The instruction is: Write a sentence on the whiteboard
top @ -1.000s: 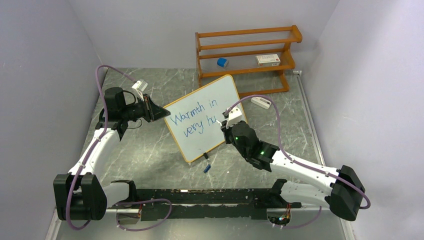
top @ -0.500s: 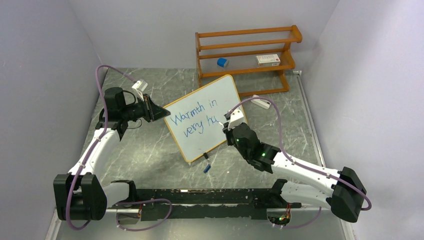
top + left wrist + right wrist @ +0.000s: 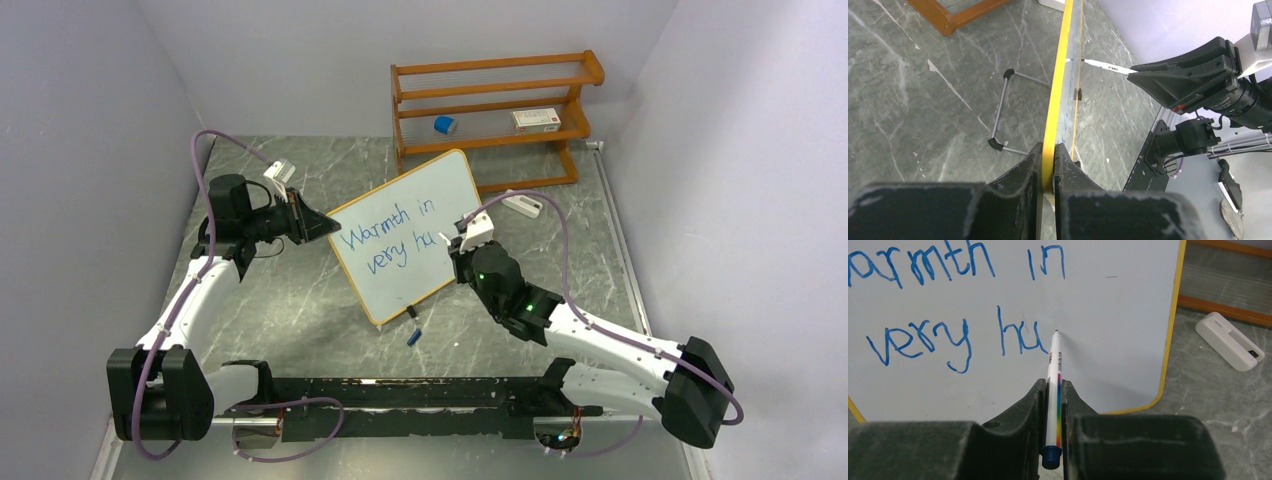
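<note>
Top external view. INSPECTOR: Report the left side of the worktop (image 3: 300, 300).

OPERATOR: The left gripper (image 3: 1048, 150) was closed on the yellow-framed left edge of the whiteboard (image 3: 425, 205). The board stood tilted near the middle of the worktop, in front of the shelf rack (image 3: 495, 68).

INSPECTOR: Progress of the writing?

OPERATOR: The sentence (image 3: 388, 235) was partly written in blue. The upper line read "Warmth in" and the lower line read "very hu". The last word looked unfinished, so at least one more letter was judged outstanding, and possibly more words. Unmarked board remained to the right of the text and below it.

INSPECTOR: The right side?

OPERATOR: The right gripper (image 3: 1053, 387) was clamped on the marker (image 3: 1055, 352). The tip sat at the board face, just right of the "u". In the left wrist view it appeared to be just short of the surface.

INSPECTOR: Containers?

OPERATOR: The shelf rack at the back was the only holder. One tier carried a small blue object (image 3: 445, 125) at its left and a white box (image 3: 536, 119) at its right, well apart. Outside the rack, a small dark blue piece (image 3: 413, 337), possibly the marker's cap, lay near the board's lower corner. A white block (image 3: 522, 204) lay on the worktop between rack and board.
</note>
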You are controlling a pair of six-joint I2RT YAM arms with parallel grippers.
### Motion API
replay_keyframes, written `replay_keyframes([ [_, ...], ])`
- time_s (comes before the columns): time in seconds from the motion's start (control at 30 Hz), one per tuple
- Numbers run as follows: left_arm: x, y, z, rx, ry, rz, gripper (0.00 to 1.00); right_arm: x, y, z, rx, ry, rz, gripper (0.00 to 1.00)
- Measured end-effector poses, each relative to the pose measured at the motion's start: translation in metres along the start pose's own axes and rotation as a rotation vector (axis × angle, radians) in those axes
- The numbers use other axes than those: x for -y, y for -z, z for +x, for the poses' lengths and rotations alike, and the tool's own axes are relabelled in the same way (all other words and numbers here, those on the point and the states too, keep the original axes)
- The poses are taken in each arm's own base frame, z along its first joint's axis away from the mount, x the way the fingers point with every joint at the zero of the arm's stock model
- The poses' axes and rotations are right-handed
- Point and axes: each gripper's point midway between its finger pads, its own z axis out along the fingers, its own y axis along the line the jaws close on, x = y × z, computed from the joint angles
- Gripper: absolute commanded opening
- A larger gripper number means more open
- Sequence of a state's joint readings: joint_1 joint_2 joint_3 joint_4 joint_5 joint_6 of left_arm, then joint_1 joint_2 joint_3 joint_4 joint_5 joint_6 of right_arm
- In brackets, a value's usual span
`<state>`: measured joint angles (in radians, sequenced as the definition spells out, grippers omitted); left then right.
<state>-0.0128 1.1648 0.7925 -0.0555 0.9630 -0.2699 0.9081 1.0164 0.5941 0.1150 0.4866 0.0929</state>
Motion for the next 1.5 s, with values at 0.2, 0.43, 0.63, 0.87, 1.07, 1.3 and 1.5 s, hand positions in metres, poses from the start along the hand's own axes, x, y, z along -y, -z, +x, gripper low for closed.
replay_keyframes([
  [0.2,0.000,0.000,0.000,0.000,0.000,0.000,0.05,0.005,-0.004,-0.003,0.013,-0.009,0.014,0.00],
  [0.43,0.000,0.000,0.000,0.000,0.000,0.000,0.05,0.003,-0.009,0.000,0.005,-0.007,0.004,0.00],
  [0.63,0.000,0.000,0.000,0.000,0.000,-0.001,0.05,0.004,-0.010,-0.001,0.008,-0.008,0.005,0.00],
  [0.87,0.000,0.000,0.000,0.000,0.000,-0.001,0.05,0.004,-0.011,-0.002,0.013,-0.007,0.004,0.00],
  [1.07,0.000,0.000,0.000,0.000,0.000,-0.001,0.05,0.002,-0.012,-0.002,0.015,0.002,-0.011,0.00],
  [1.3,0.000,0.000,0.000,0.000,0.000,-0.001,0.05,-0.003,-0.012,-0.006,0.027,-0.001,-0.034,0.00],
  [1.5,0.000,0.000,0.000,0.000,0.000,-0.001,0.05,-0.004,-0.012,-0.006,0.029,-0.002,-0.046,0.00],
])
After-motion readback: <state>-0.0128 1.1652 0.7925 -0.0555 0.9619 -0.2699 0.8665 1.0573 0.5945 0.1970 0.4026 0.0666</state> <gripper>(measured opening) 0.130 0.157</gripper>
